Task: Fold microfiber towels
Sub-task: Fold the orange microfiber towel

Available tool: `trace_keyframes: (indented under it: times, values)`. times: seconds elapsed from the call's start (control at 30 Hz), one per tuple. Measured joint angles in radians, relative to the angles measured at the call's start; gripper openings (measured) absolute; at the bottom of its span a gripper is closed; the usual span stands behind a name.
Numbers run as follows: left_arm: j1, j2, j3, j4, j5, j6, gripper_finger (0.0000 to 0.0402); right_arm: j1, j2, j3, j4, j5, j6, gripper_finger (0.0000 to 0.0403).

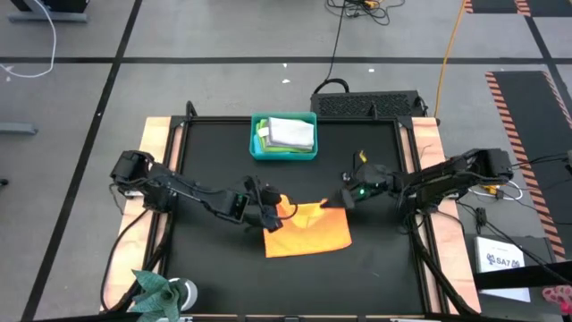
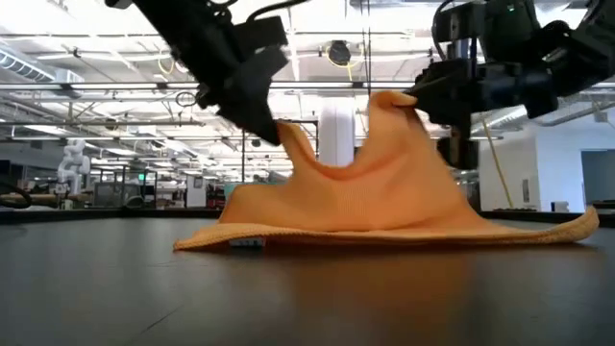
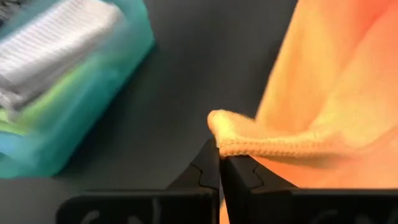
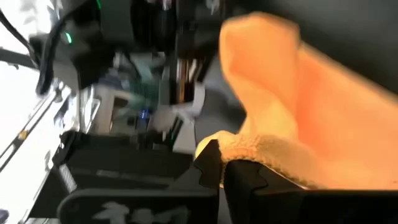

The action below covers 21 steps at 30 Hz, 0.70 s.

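The orange-yellow towel lies at the bench's centre, toward six o'clock, its far edge lifted at two corners. The left tool pinches the corner at nine o'clock, the right tool the one at three; both jaws are clamped on cloth. In the teal bin at twelve o'clock, folded towels are stacked, the lower ones mostly hidden.

Orange towel on your black table
You have a plain orange towel, a black table, a teal bin, with a grey towel over lime green inside
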Motion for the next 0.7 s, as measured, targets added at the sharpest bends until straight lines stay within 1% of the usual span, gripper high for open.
trace_keyframes:
  times: [0.13, 0.23, 0.37, 0.43, 0.6, 0.7]
  values:
    - [0.042, -0.043, 0.000, 0.004, -0.014, -0.001, 0.0002, -0.122, -0.069, 0.001, -0.006, -0.027, -0.065, 0.0000]
    - [0.088, -0.050, 0.000, 0.002, -0.014, -0.015, 0.0004, -0.216, -0.109, 0.000, -0.031, -0.065, -0.104, 0.0000]
    - [0.147, -0.049, 0.000, -0.023, -0.005, -0.042, 0.0003, -0.315, -0.137, 0.000, -0.109, -0.086, -0.153, 0.0000]
    - [0.170, -0.044, 0.000, -0.036, 0.002, -0.058, 0.0003, -0.353, -0.137, 0.000, -0.154, -0.105, -0.187, 0.0000]
    - [0.215, -0.043, 0.000, -0.088, -0.005, -0.080, 0.0003, -0.412, -0.136, 0.000, -0.325, -0.107, -0.276, 0.0000]
    - [0.230, -0.043, 0.000, -0.115, -0.003, -0.082, 0.0003, -0.427, -0.136, 0.000, -0.367, -0.109, -0.305, 0.0000]
